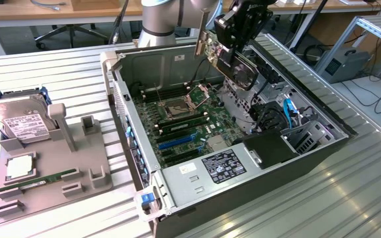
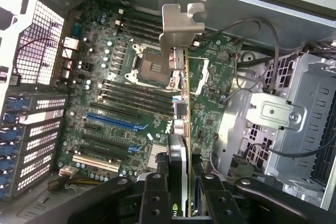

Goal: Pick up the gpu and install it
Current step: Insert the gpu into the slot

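Note:
The gpu (image 1: 235, 67) hangs in the air above the open computer case (image 1: 243, 183), over its far side. It is a green card with a black fan cooler and a silver end bracket (image 2: 181, 24). My gripper (image 1: 233, 42) is shut on it from above. In the wrist view the gpu (image 2: 182, 98) shows edge-on, clamped between the two black fingers (image 2: 155, 198), with the bracket pointing away. Below it lies the motherboard (image 2: 105, 82) with a blue slot (image 2: 115, 121) and the CPU socket (image 2: 152, 66). The card is well clear of the board.
A grey fixture plate (image 1: 51, 173) at the exterior view's left holds a hard drive (image 1: 22, 124), a RAM stick (image 1: 38, 181) and a CPU (image 1: 20, 166). Inside the case, a metal drive cage (image 2: 294, 114), cables (image 1: 287, 111) and a silver-grey power supply (image 1: 270, 148) crowd one side.

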